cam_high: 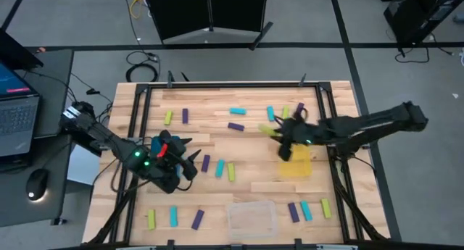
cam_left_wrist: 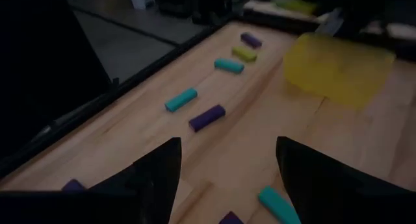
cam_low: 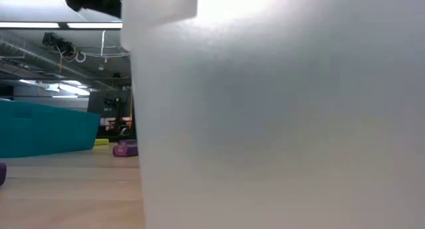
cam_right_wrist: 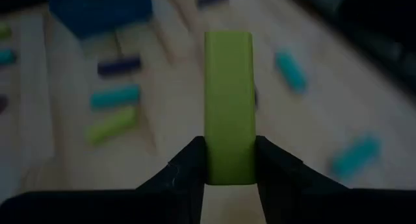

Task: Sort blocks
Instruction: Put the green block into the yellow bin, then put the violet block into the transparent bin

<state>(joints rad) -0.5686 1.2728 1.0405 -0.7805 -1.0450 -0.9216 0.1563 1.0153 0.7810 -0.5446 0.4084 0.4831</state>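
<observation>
Small cyan, purple and yellow-green blocks lie flat and scattered on the wooden table [cam_high: 246, 145], among them a cyan one [cam_high: 237, 111], a purple one [cam_high: 236, 125] and a yellow-green one [cam_high: 231, 170]. My right gripper [cam_high: 279, 132] [cam_right_wrist: 229, 169] is just beyond the yellow bin's [cam_high: 296, 163] far left corner, shut on a yellow-green block [cam_high: 267, 129]. My left gripper [cam_high: 190, 163] [cam_left_wrist: 227, 165] is open at the table's left middle, empty, above bare wood. Ahead of it lie a cyan block [cam_left_wrist: 181, 99] and a purple block [cam_left_wrist: 207, 117]. My right gripper pinches the yellow-green block at one end [cam_right_wrist: 229, 160] between its two fingers [cam_right_wrist: 188, 169]. The block runs straight out along the fingers, and its free end [cam_right_wrist: 227, 49] sticks out past them. It looks lifted off the table, which shows blurred behind it.
A teal bin [cam_low: 46, 126] [cam_right_wrist: 97, 10] sits under my left arm. A clear bin [cam_high: 252, 215] stands at the near edge and fills most of the low view [cam_low: 279, 123]. Black rails [cam_high: 138, 119] frame the table. A laptop [cam_high: 14, 109] and mouse [cam_high: 36, 183] are off to the left.
</observation>
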